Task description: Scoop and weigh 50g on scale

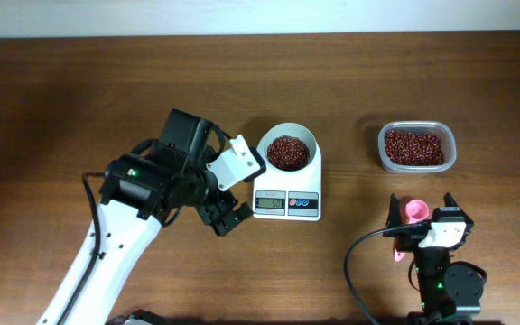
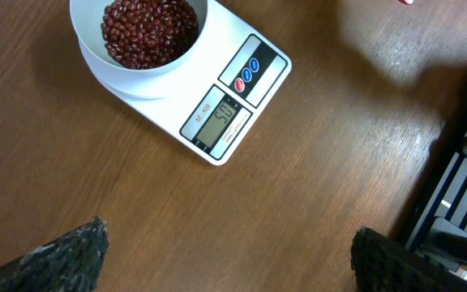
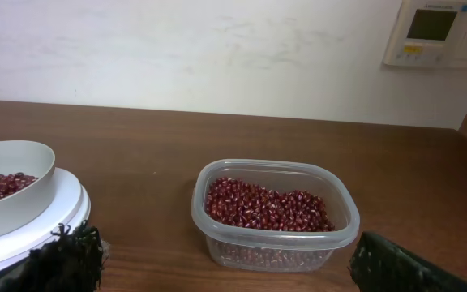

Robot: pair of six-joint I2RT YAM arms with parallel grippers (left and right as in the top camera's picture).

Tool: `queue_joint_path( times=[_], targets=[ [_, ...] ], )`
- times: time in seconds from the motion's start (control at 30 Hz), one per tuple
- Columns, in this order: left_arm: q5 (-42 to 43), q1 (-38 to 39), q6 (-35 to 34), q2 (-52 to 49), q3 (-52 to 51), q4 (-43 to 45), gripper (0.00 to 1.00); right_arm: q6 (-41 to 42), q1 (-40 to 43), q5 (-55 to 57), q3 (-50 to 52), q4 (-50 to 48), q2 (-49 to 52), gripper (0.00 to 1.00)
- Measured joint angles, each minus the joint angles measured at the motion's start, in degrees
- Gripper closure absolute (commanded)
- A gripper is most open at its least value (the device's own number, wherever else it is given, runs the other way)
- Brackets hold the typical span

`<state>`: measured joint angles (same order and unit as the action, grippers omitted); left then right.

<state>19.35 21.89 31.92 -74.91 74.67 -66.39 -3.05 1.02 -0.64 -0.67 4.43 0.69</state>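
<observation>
The white scale (image 1: 287,205) stands mid-table, its round white bowl (image 1: 289,150) holding red beans. The left wrist view shows the scale (image 2: 233,105) with a lit display and red and blue buttons, and the bowl (image 2: 140,36) behind them. My left gripper (image 1: 227,219) is open just left of the scale, over bare wood (image 2: 229,264). At the near right, my right gripper (image 1: 421,206) is open too, facing the tub of beans (image 3: 274,215) with nothing between its fingers (image 3: 229,264). A pink scoop (image 1: 413,209) lies beneath the right gripper, partly hidden.
The clear plastic tub of red beans (image 1: 415,147) sits at the right, behind the right arm. The left arm (image 1: 143,194) reaches in from the lower left. A black cable (image 1: 359,271) loops beside the right arm's base. A wall rises behind the table's far edge.
</observation>
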Motion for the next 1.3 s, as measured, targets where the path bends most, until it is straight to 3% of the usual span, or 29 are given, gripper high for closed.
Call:
queue_joint_path(
  times=[0.97, 1.3],
  targets=[
    [0.0, 0.0, 0.0, 0.0, 0.0, 0.0, 0.01, 0.0, 0.0, 0.0, 0.0, 0.0, 0.0, 0.01],
    [0.0, 0.0, 0.0, 0.0, -0.1, 14.1, 0.01, 0.0, 0.0, 0.0, 0.0, -0.1, 0.0, 0.01]
  ],
)
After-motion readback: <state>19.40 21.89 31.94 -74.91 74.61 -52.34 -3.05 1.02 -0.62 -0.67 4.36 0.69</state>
